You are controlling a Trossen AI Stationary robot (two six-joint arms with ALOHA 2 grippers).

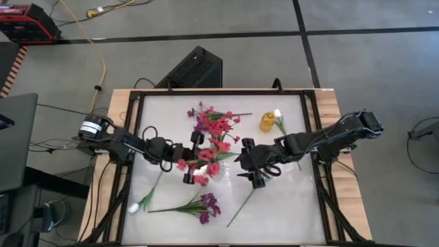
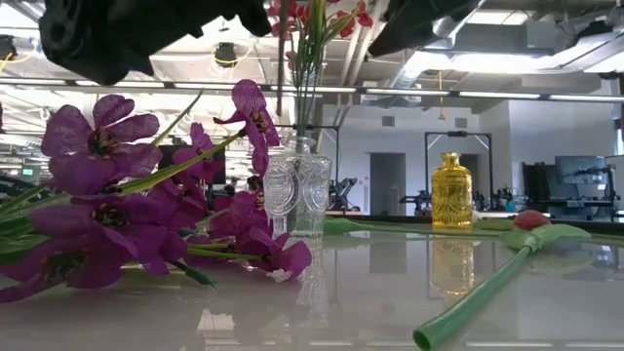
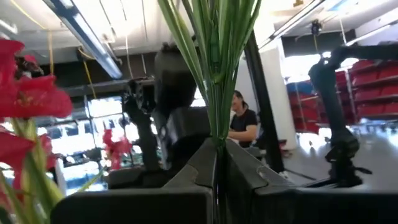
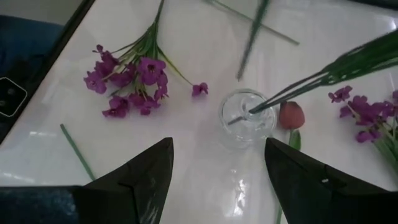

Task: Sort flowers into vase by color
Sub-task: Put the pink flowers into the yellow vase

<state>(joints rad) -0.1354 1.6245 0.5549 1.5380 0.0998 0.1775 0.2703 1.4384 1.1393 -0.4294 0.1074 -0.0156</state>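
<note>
The left gripper (image 1: 186,156) clamps the red flower stems (image 3: 214,68) above the clear vase (image 4: 246,119) for insertion; the right gripper (image 4: 214,168) hovers spread beside it.

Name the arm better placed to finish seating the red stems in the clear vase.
Left. The left gripper is shut on the red flowers above the clear vase; the right gripper hovers open and empty beside it.

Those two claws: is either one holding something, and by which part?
The left claw grips a bunch of red flowers by their green stalks, above the clear vase. The right claw is open, holding nothing.
</note>
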